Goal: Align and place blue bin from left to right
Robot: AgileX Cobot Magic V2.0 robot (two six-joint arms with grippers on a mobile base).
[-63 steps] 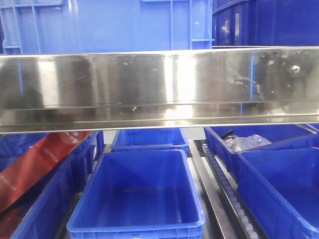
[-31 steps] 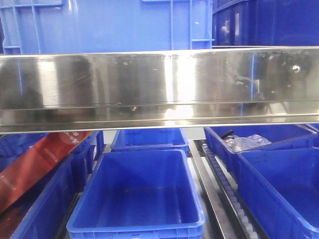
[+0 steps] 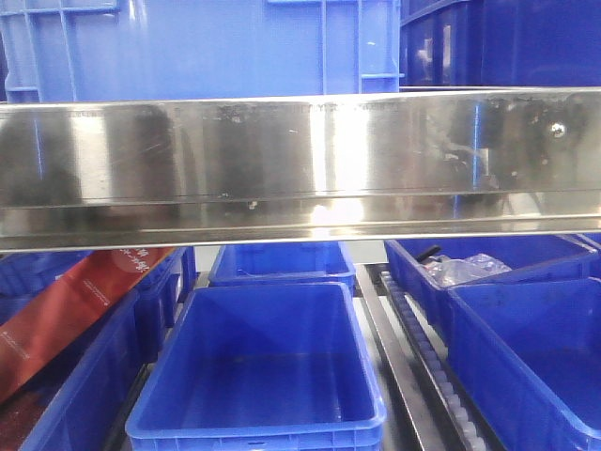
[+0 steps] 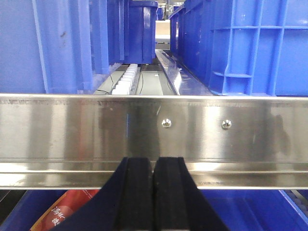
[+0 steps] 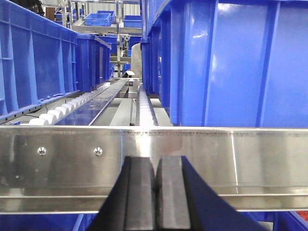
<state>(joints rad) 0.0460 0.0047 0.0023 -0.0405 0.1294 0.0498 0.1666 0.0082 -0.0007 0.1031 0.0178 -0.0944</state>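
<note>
A large light-blue bin (image 3: 202, 47) stands on the upper shelf behind the steel rail (image 3: 300, 164); darker blue bins (image 3: 498, 42) stand to its right. In the left wrist view my left gripper (image 4: 154, 166) is shut with nothing in it, just in front of the rail (image 4: 72, 130), with a blue bin (image 4: 255, 45) at the upper right and another (image 4: 43, 43) at the upper left. In the right wrist view my right gripper (image 5: 155, 166) is shut and empty before the rail (image 5: 250, 159), below a blue bin (image 5: 231, 62).
On the lower level an empty blue bin (image 3: 258, 371) sits in the middle, with more bins behind, left and right (image 3: 535, 357). A red package (image 3: 66, 310) leans in the left bin. Roller tracks (image 3: 423, 357) run between the bins; white rollers (image 5: 144, 108) line the upper shelf.
</note>
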